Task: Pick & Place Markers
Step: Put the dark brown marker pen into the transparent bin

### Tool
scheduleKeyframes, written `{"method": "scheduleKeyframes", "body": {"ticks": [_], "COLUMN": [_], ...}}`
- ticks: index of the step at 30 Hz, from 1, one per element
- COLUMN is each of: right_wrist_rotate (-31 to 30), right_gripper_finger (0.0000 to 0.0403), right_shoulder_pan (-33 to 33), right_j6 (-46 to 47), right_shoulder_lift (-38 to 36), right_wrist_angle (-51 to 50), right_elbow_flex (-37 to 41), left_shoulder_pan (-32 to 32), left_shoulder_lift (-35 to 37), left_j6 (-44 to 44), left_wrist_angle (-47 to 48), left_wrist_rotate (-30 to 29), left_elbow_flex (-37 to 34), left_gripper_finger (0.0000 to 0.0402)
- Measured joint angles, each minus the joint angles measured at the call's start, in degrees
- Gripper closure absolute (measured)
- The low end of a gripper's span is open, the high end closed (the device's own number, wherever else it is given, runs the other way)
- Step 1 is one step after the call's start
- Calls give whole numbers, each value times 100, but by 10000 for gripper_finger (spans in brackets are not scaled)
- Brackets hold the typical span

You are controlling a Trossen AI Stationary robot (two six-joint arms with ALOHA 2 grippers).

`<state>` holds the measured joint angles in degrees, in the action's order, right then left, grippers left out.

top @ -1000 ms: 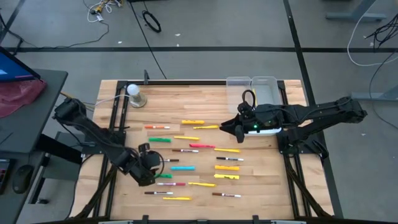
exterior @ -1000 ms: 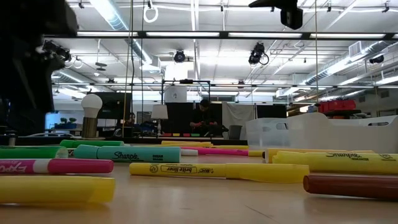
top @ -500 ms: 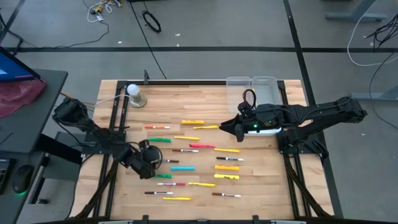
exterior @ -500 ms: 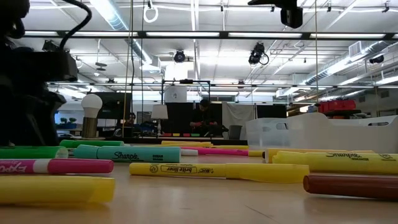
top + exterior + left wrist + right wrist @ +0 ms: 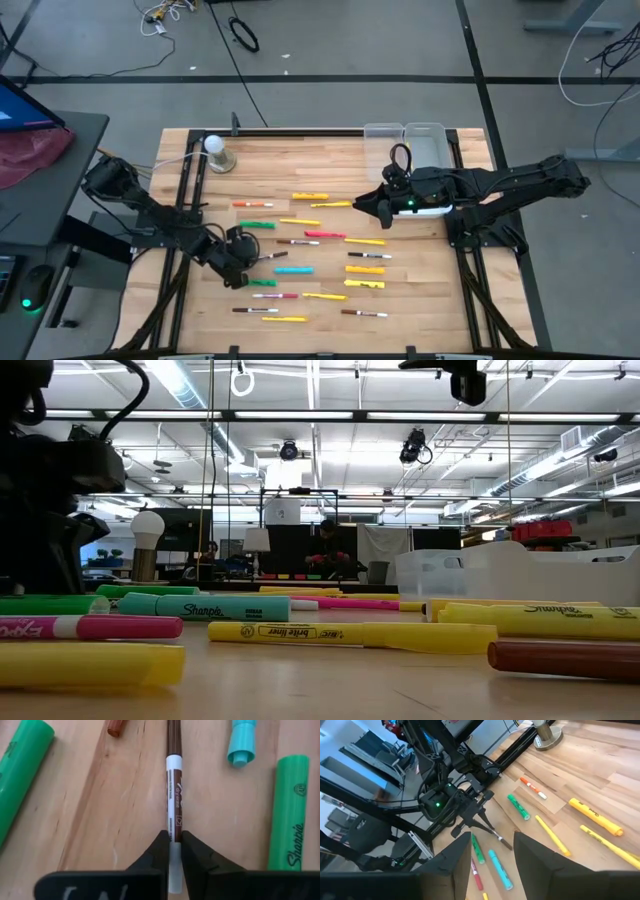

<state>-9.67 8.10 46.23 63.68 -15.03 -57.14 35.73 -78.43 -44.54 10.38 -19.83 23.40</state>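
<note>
Surface (image 5: pixel 330 165): wooden, markers (image 5: pixel 320 250) scattered across its middle, most still lying loose. Two clear bins (image 5: pixel 405 135) sit at the 12–1 o'clock edge; a white ball on a grey base (image 5: pixel 218 152) at 11 o'clock.

Left gripper (image 5: pixel 250 258): low at the 8 o'clock side of the scatter. Wrist view shows its fingers (image 5: pixel 160 851) closed on a thin white pen (image 5: pixel 174 805) with a brown cap, pinched near its white tail end; most of the barrel runs out ahead of the fingers. Whether the pen has cleared the wood cannot be told.

Right gripper (image 5: pixel 378 208): waits at about 2 o'clock of the scatter, near the bins, fingers (image 5: pixel 452 865) spread apart and holding nothing.

Small items: cyan marker (image 5: pixel 245 742) and green marker (image 5: pixel 289 812) lie just beside the held pen, not touching it.

Judgement: the grip sits far off the pen's middle, so it may pivot. A straight lift, clear of the neighbours, then a slow carry toward the bins would suit.
</note>
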Motion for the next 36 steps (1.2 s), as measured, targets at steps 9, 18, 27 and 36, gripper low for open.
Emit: {"method": "scheduleKeyframes", "body": {"ticks": [9,18,27,36], "right_wrist_rotate": [6,-11,-42,-520], "right_gripper_finger": [255,243,165,157], "right_shoulder_pan": [-2,-208,66,-129], "right_j6": [-13,473,-189,-873], "right_shoulder_lift": [0,0,498,1313], "right_wrist_angle": [-51,-310,1791,4431], "right_elbow_flex": [0,2,466,527], "left_shoulder_pan": [17,-588,-2099,-3081], "left_shoulder_lift": [463,886,894,892], "left_j6": [-325,-473,384,1213], "left_wrist_angle": [154,167,-1479,-3194], "left_wrist_rotate": [551,-729,-680,131], "left_elbow_flex": [755,1819,2343,2351], "left_gripper_finger": [371,371,371,371]}}
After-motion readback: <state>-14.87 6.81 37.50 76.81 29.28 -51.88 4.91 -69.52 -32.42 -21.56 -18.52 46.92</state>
